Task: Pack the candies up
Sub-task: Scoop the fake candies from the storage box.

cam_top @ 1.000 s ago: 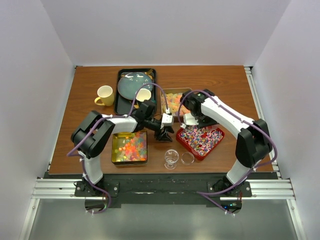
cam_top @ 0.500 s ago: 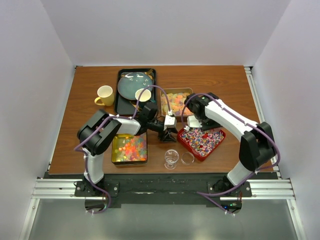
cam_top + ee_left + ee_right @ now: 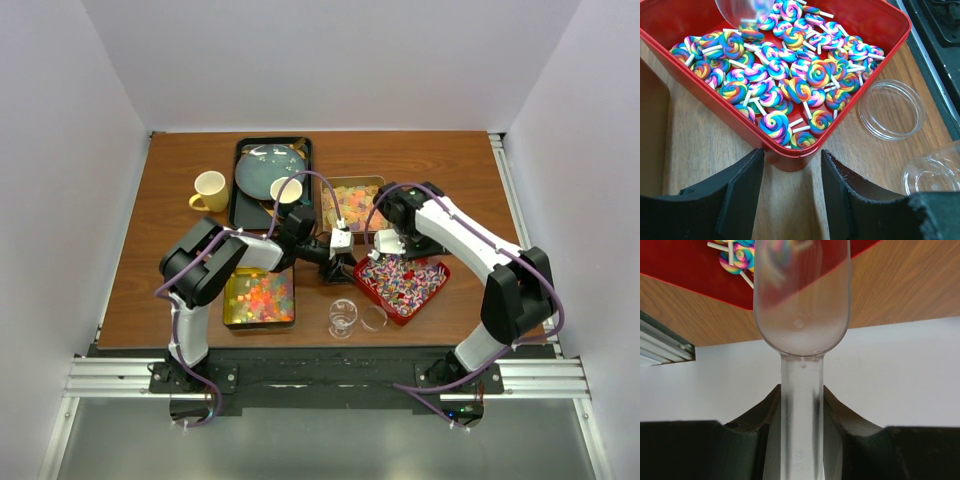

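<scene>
The right gripper (image 3: 801,395) has its jaws closed tight on the handle of a clear plastic scoop (image 3: 800,305). The round end of the scoop dips into the far corner of a red metal tray (image 3: 680,20). One sweet sits right under the scoop's lip.

The red tray is full of rainbow swirl lollipops (image 3: 795,90) with little white sticks. They lie in a heap, all mixed up.

The left gripper (image 3: 792,160) is low over the brown wooden desk (image 3: 705,150). Its jaws stand partly open and hold nothing. The near corner of the red tray pokes in between them. I cannot tell if they touch it.

Just beside the red tray, on the near side, lies a clear round lid (image 3: 891,109). A small clear jar (image 3: 935,172) stands next to the lid.

A gold square tin (image 3: 232,300) to the left holds bright orange, yellow and green cubes (image 3: 262,296). Another tin (image 3: 326,190), behind the red tray, holds pale sugary sweets (image 3: 350,205).
</scene>
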`<action>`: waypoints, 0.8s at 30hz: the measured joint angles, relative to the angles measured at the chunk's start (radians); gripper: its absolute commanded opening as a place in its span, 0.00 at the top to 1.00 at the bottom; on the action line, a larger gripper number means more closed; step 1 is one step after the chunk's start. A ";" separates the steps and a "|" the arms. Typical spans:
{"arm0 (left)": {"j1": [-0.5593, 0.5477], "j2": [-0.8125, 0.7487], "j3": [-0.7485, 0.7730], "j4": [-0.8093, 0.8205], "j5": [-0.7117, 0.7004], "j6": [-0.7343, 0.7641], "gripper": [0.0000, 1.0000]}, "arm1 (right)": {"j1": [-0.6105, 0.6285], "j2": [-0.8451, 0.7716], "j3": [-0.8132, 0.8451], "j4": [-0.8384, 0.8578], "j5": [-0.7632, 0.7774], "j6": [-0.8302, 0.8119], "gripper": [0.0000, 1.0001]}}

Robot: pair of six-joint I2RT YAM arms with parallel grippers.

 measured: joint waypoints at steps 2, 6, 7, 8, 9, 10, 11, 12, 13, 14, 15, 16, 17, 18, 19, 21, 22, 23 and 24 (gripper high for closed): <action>0.000 0.000 -0.004 0.006 0.000 -0.006 0.47 | 0.001 0.000 0.012 -0.007 -0.011 -0.005 1.00; 0.002 0.000 -0.020 0.012 0.000 -0.013 0.47 | 0.002 0.002 0.034 -0.009 -0.013 -0.010 1.00; 0.002 0.000 -0.024 0.014 0.000 -0.014 0.47 | 0.002 0.003 0.037 -0.009 -0.011 -0.011 1.00; 0.002 0.000 -0.028 0.018 0.000 -0.014 0.47 | 0.002 0.005 0.039 -0.009 -0.005 -0.014 1.00; 0.002 0.000 -0.032 0.023 0.000 -0.015 0.47 | 0.002 0.008 0.039 -0.010 0.003 -0.015 1.00; 0.002 0.000 -0.036 0.026 0.000 -0.016 0.47 | 0.002 0.013 0.040 -0.011 0.008 -0.017 1.00; 0.002 0.000 -0.039 0.032 -0.001 -0.019 0.47 | 0.002 0.021 0.040 -0.011 0.014 -0.018 1.00; 0.002 0.000 -0.041 0.037 -0.001 -0.023 0.47 | 0.002 0.032 0.040 -0.011 0.023 -0.020 1.00; 0.002 0.000 -0.042 0.040 -0.001 -0.024 0.47 | 0.002 0.039 0.039 -0.011 0.030 -0.022 1.00; 0.002 0.000 -0.043 0.042 -0.001 -0.027 0.47 | 0.002 0.048 0.040 -0.011 0.034 -0.026 1.00; 0.002 0.000 -0.044 0.044 -0.001 -0.032 0.47 | 0.002 0.051 0.040 -0.012 0.042 -0.031 1.00; 0.002 0.000 -0.045 0.045 -0.001 -0.034 0.47 | 0.003 0.052 0.040 -0.011 0.045 -0.037 1.00; 0.002 0.000 -0.045 0.046 -0.001 -0.040 0.47 | 0.003 0.052 0.039 -0.011 0.049 -0.042 1.00; 0.002 0.000 -0.045 0.048 -0.001 -0.041 0.47 | 0.003 0.052 0.039 -0.011 0.053 -0.048 1.00; 0.002 0.000 -0.045 0.048 -0.001 -0.042 0.47 | 0.003 0.052 0.039 -0.011 0.057 -0.053 1.00; 0.002 0.000 -0.045 0.050 -0.001 -0.049 0.47 | 0.003 0.052 0.039 -0.011 0.060 -0.060 1.00; 0.002 0.000 -0.045 0.050 -0.001 -0.050 0.47 | 0.003 0.052 0.039 -0.011 0.062 -0.063 1.00; 0.002 0.000 -0.046 0.051 -0.001 -0.053 0.47 | 0.003 0.052 0.039 -0.011 0.064 -0.066 1.00; 0.002 0.000 -0.046 0.053 -0.001 -0.056 0.47 | 0.003 0.052 0.039 -0.011 0.066 -0.069 1.00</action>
